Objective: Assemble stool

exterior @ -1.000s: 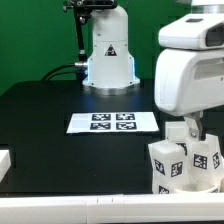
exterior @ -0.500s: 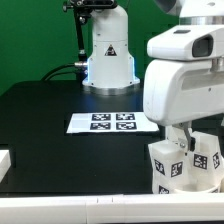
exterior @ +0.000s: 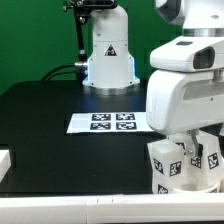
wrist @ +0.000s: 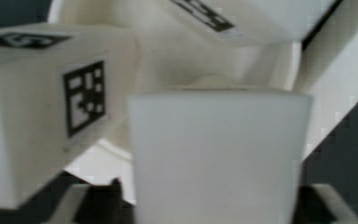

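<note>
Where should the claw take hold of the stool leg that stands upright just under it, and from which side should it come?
Grip the upright leg near its top, coming from above, claw fingers on two opposite flat sides. Its blocky, straight faces suit a pinch, and other legs crowd it, so a sideways approach looks blocked.

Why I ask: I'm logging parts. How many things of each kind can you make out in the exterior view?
Marker board: 1
Stool legs with a tag showing: at least 3, at the exterior view's right; the arm may hide others
Robot arms: 2
Total: at least 6
</note>
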